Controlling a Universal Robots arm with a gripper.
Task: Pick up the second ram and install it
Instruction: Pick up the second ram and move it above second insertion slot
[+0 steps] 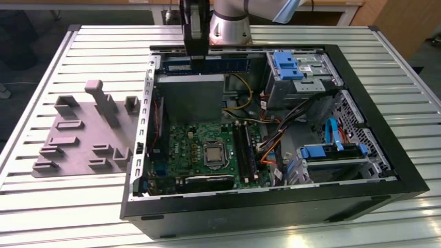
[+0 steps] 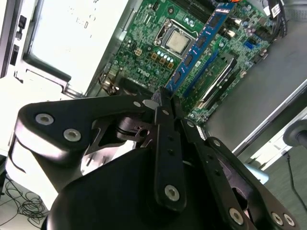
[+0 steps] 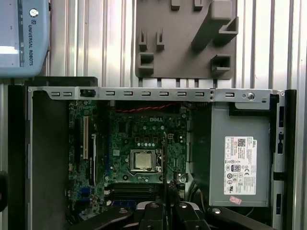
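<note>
The second ram (image 1: 231,64), a blue-green stick with black chips, hangs level above the far end of the open computer case (image 1: 386,155). My gripper (image 1: 198,61) is shut on it near its middle, coming down from above. In the second wrist view the fingers (image 2: 163,124) pinch the ram (image 2: 199,45), which reaches out over the green motherboard (image 2: 144,43). The first wrist view looks down past the gripper (image 3: 165,207) and shows the ram (image 3: 164,158) edge-on as a thin dark line above the board. The long black memory slots (image 1: 246,150) lie beside the processor socket (image 1: 214,154).
A grey power supply (image 1: 193,95) sits under the held stick. Blue-latched drive cages (image 1: 289,64) and loose orange and yellow cables (image 1: 272,150) crowd the exterior view's right of the case. A grey fixture plate (image 1: 82,134) lies on the slatted table (image 1: 62,217) at the exterior view's left.
</note>
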